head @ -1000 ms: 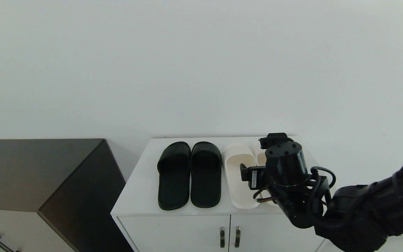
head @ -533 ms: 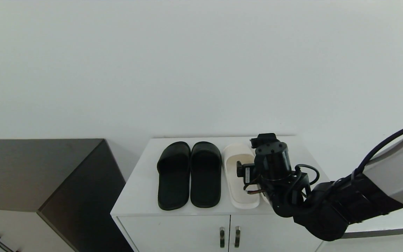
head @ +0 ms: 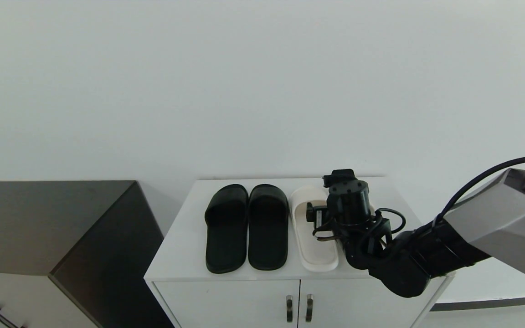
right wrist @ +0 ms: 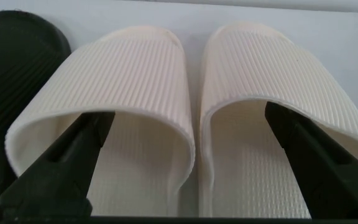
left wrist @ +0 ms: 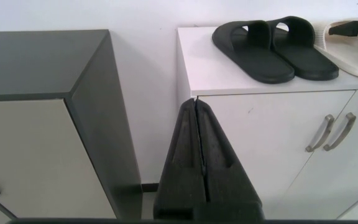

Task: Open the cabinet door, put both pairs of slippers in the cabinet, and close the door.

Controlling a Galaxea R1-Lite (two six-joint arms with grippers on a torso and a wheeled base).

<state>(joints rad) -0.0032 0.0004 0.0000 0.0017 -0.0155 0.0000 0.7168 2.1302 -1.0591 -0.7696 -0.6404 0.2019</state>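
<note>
Jaws of the left gripper (left wrist: 196, 109) are pressed together and empty. It hangs low, facing the gap between the dark cabinet (left wrist: 36, 62) and the white cabinet (left wrist: 272, 124), whose doors (head: 226, 298) are shut. On its top surface (head: 176, 255) lie the black slippers (head: 246, 228), then the white slippers (right wrist: 135, 68), side by side. The right gripper (right wrist: 190, 118) has its jaws apart, one under each white strap, probably so that closing pinches the pair together.

Right tool (right wrist: 188, 118) fingers wide apart; left tool (left wrist: 196, 106) fingers together.
</note>
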